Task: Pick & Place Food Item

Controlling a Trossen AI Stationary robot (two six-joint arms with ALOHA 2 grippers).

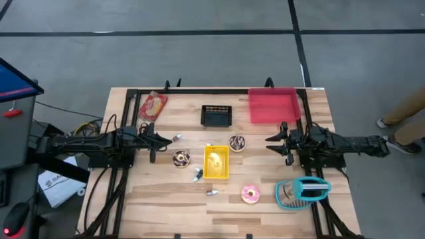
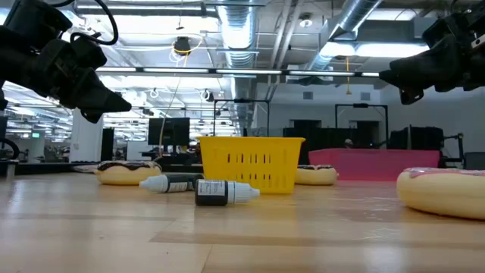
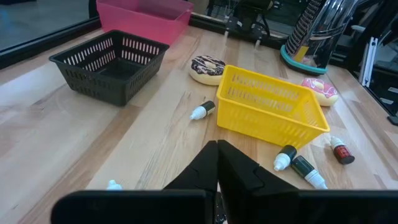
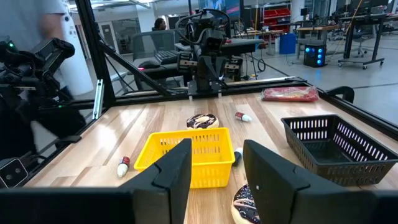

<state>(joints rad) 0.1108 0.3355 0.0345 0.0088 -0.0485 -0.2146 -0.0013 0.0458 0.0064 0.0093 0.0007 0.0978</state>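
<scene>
While both arms are hovering above the table point(image 1: 166, 199), the left gripper point(image 1: 170, 139) is keeping its fingers pressed together, empty, and the right gripper point(image 1: 270, 143) is holding its fingers point(image 4: 177, 165) apart around nothing. Chocolate doughnuts point(image 1: 238, 143) are lying beside the yellow basket point(image 1: 216, 162); a pink doughnut point(image 1: 251, 194) is sitting nearer the front edge.

Pink-frosted donut point(image 1: 251, 194) flat on the table, beside two chocolate donuts point(image 1: 238, 143).
</scene>
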